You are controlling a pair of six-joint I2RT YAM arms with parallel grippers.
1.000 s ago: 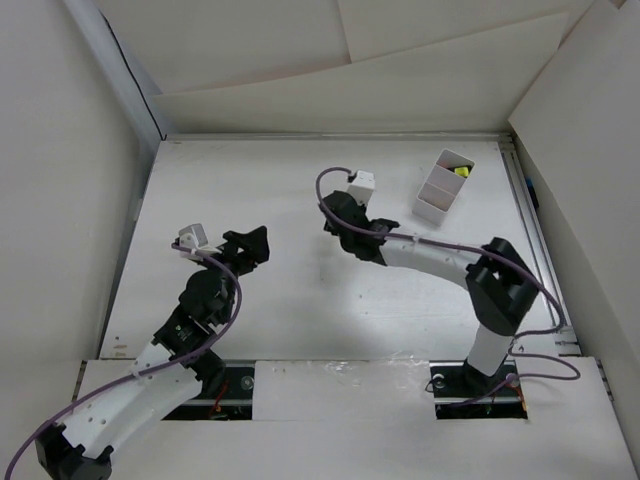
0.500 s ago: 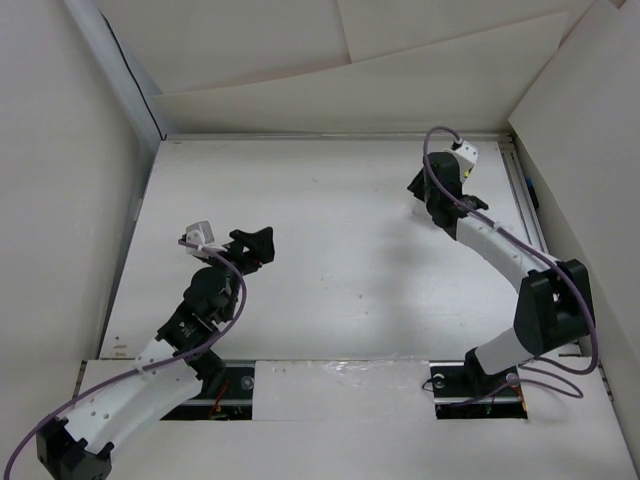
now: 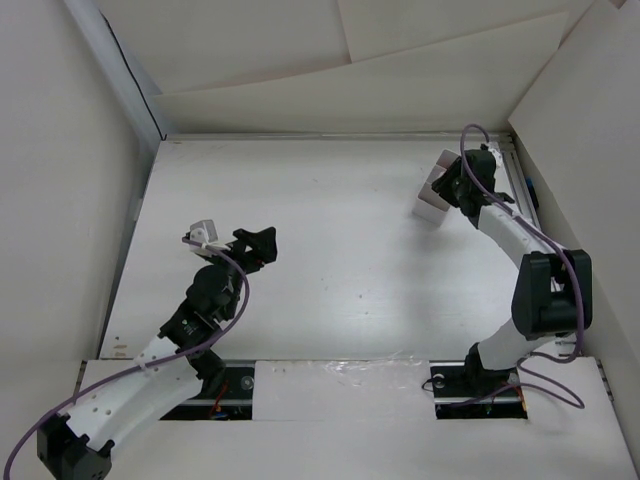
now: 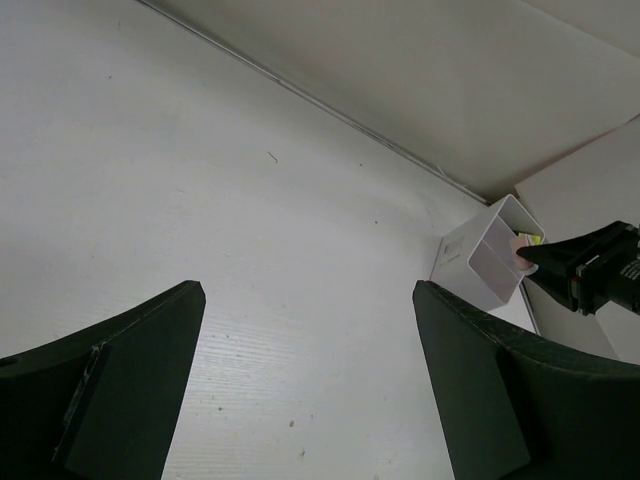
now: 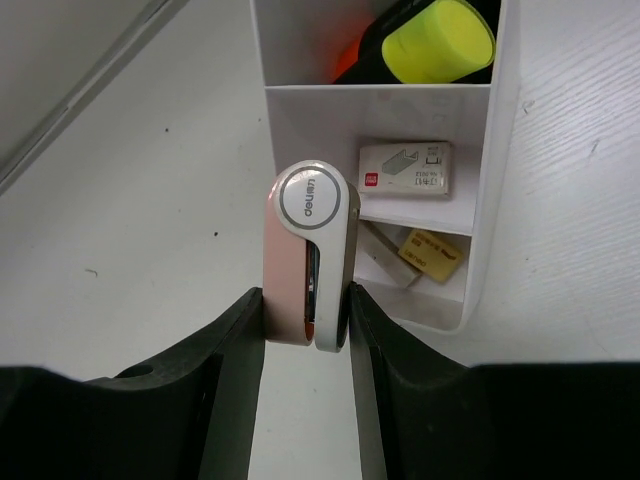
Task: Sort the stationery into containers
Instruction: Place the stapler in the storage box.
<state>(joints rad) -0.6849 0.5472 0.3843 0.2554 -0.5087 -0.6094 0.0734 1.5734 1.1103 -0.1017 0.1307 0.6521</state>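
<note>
**Table** (image 3: pixel 330 220): one.
- **Tray** (image 3: pixel 428 206): one, three compartments, at the table's 2 o'clock.
  - Far compartment: two markers, a yellow-capped marker (image 5: pixel 440 40) and an orange marker (image 5: pixel 347 62).
  - Middle compartment: one white labelled box (image 5: pixel 405 168).
  - Near compartment: one yellow packet (image 5: pixel 432 250) and one white piece (image 5: pixel 385 268).
- **Right gripper** (image 5: pixel 305 300): clamped on one pink-and-grey Deli item (image 5: pixel 305 235), at the tray's 3 o'clock wall.
- **Left gripper** (image 3: pixel 255 245): jaws apart and empty, at the table's 9 o'clock.

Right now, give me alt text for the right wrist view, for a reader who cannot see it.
The right hand grips a pink-and-grey stationery item in front of a white divided tray. The tray's far compartment holds a yellow-capped highlighter, and the middle one holds a small white labelled block.
</note>
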